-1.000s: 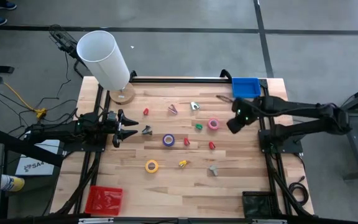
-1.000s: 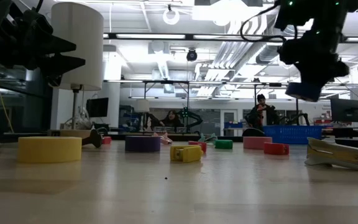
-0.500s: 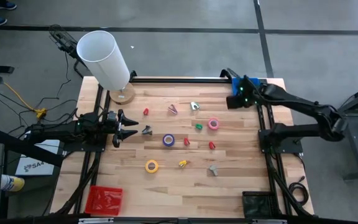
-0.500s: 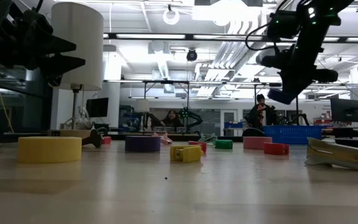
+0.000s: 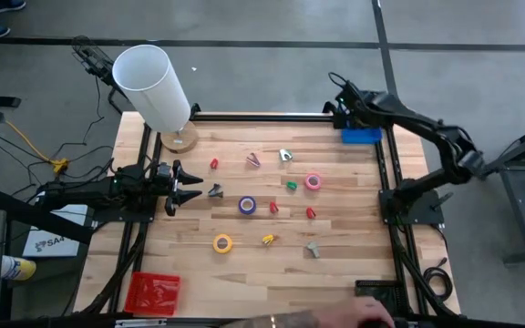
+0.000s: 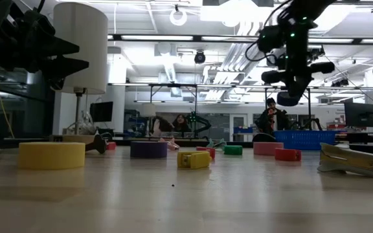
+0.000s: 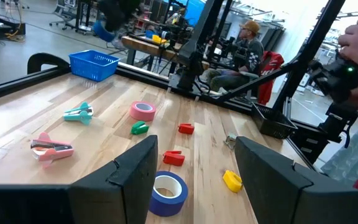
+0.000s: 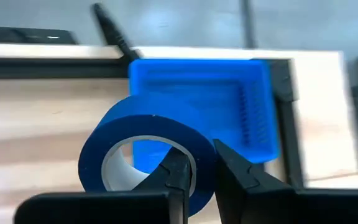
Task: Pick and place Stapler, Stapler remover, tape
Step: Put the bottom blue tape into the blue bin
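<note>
My right gripper (image 8: 194, 171) pinches the blue tape (image 8: 148, 149) over the bin (image 8: 229, 99); released off-centre, it may roll out.

White lamp (image 5: 153, 87), blue basket (image 5: 361, 136), perhaps clips.

I see even, bright overhead illumination on the pale wooden tabletop (image 5: 244, 255), with only short soft shadows. In the low view, white ceiling light strips (image 6: 173, 40) glare, leaving the arms as dark silhouettes. The blue tape roll (image 8: 148, 149) is sharp in the right wrist view.
</note>
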